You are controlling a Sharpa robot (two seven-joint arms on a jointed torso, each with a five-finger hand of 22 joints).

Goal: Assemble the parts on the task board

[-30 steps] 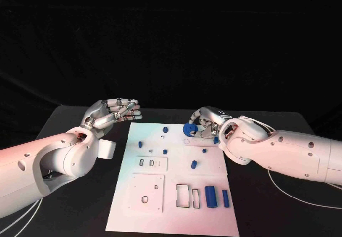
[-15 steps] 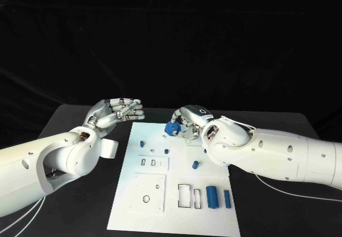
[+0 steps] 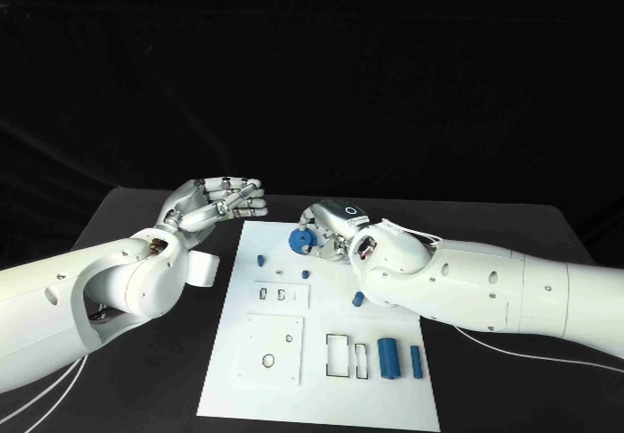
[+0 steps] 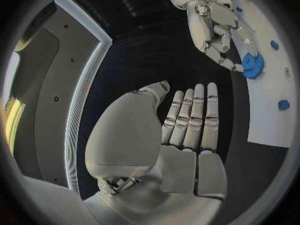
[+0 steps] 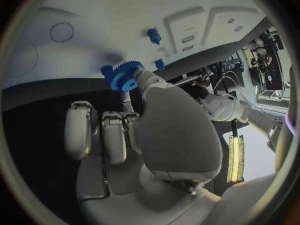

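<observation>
My right hand pinches a blue gear just above the far left part of the white task board. The right wrist view shows the gear held at the fingertips of that hand, close over the board. My left hand is raised beside the board's far left corner and holds nothing. In the left wrist view its fingers lie stretched side by side, with the right hand and the gear beyond them.
Small blue pegs stand on the board's far half. Two blue cylinders lie near the front right, beside rectangular slots. A square plate with holes sits at the front left.
My right hand has carried the blue gear leftward across the board's far end. The left hand has stayed almost where it was.
</observation>
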